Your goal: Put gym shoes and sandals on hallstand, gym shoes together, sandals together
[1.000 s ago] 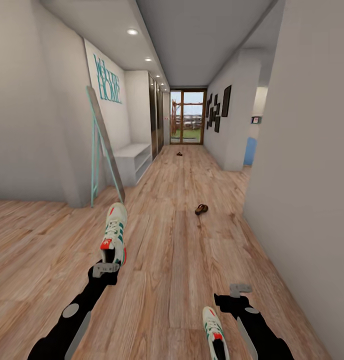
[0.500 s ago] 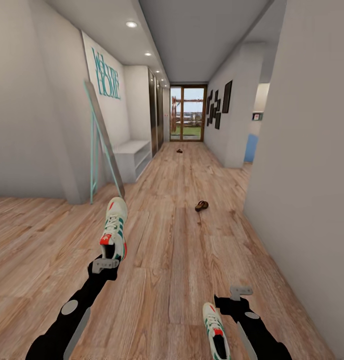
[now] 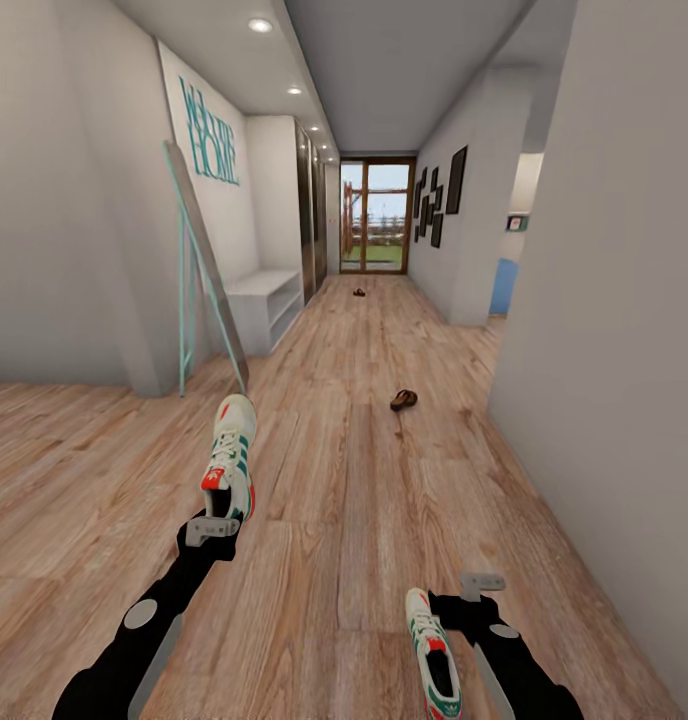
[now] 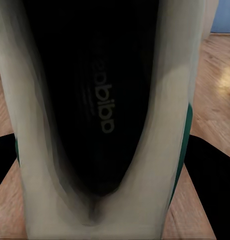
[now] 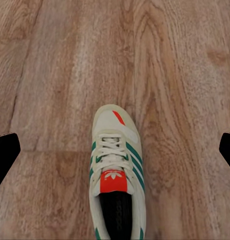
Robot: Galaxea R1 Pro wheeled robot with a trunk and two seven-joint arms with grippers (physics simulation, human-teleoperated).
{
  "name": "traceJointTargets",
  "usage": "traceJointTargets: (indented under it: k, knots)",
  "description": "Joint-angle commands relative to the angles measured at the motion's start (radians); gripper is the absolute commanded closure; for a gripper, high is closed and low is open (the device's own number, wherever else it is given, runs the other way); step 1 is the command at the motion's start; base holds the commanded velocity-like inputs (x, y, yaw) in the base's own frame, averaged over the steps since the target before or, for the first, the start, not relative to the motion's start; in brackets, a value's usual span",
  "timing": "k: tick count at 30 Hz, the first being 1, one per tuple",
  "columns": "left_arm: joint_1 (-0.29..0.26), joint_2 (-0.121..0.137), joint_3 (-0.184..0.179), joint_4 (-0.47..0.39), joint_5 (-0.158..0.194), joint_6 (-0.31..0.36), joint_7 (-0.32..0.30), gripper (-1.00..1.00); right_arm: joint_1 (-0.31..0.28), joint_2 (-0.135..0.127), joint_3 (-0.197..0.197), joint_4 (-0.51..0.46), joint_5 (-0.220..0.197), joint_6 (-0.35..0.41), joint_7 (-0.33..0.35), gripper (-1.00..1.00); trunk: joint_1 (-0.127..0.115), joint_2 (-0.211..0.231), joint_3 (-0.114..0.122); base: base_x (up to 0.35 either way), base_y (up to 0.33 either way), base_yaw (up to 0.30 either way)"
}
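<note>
The left gripper [image 3: 212, 531] is clamped on the heel of one gym shoe [image 3: 230, 458], holding it out in front of the robot with its toe pointing down the corridor; the left wrist camera looks straight into that shoe's dark inside [image 4: 102, 100], with black fingers at either side. The right gripper [image 3: 481, 582] hangs with its fingers [image 5: 4, 155] spread wide apart and nothing between them, above the corridor floor [image 3: 364, 520]. The second gym shoe [image 3: 431, 655] lies on the planks just beside the right arm, toe pointing forward, and the right wrist camera sees it from above [image 5: 115, 175], laces and red-orange tongue patch up. Farther ahead, one brown sandal [image 3: 403, 400] lies on the floor near the right wall. The other sandal [image 3: 359, 293] lies far down the corridor near the glass door [image 3: 373, 230]. The light-grey hallstand [image 3: 264, 305] stands against the left wall, beyond a leaning teal-framed mirror [image 3: 199, 270].
</note>
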Motion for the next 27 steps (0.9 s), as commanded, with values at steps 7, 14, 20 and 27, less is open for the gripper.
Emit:
traceJointTargets:
  k: [7,14,20,27]
  knots:
    - [-0.001,0.001,-0.002,0.001,0.011,-0.002,-0.003,1.0,0.0,0.001,-0.003,-0.002,0.003,0.006,-0.001,-1.0,0.02,-0.036,-0.036,0.0,0.0,0.0]
    - [-0.001,0.001,-0.002,0.001,0.011,-0.002,-0.003,1.0,0.0,0.001,-0.003,-0.002,0.003,0.004,-0.001,-1.0,0.023,-0.038,-0.074,0.0,0.0,0.0]
    - [-0.001,0.002,-0.002,0.002,0.011,-0.002,-0.003,1.0,0.0,0.001,-0.003,-0.002,0.003,0.004,-0.001,-1.0,0.026,-0.039,-0.106,0.0,0.0,0.036]
    - [-0.001,0.001,-0.002,0.002,0.011,-0.003,-0.003,1.0,0.0,0.0,-0.003,0.01,0.005,-0.024,-0.002,-1.0,0.029,-0.041,-0.139,0.0,0.0,0.028]
